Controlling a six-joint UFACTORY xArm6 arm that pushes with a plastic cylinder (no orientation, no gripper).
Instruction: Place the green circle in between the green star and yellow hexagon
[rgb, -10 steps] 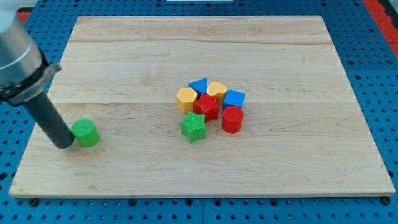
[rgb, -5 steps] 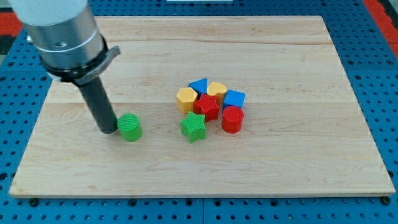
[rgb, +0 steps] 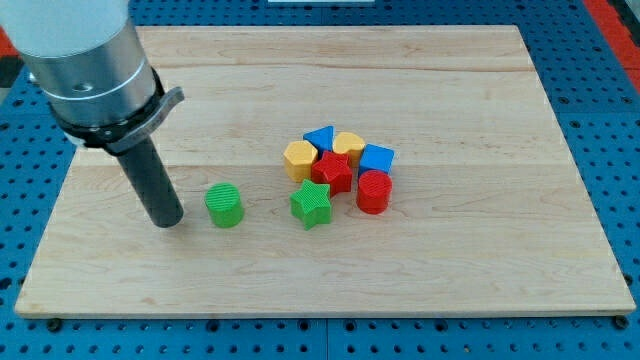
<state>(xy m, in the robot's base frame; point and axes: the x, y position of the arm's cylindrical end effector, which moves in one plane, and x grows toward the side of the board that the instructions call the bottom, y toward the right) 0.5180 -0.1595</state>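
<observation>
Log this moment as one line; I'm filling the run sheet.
my tip: left of green circle, apart | green star: right of circle | yellow hexagon: in cluster | placement: not done

Arm housing (rgb: 80, 50) cropped by the view's top and left edges; yellow block (rgb: 349, 143) partly hidden behind red star (rgb: 332, 171).

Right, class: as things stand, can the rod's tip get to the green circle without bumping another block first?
Probably yes. My tip sits just to the view's left of the green circle, apart from it, with bare board between. The green star and the cluster lie beyond, on the circle's far side.
</observation>
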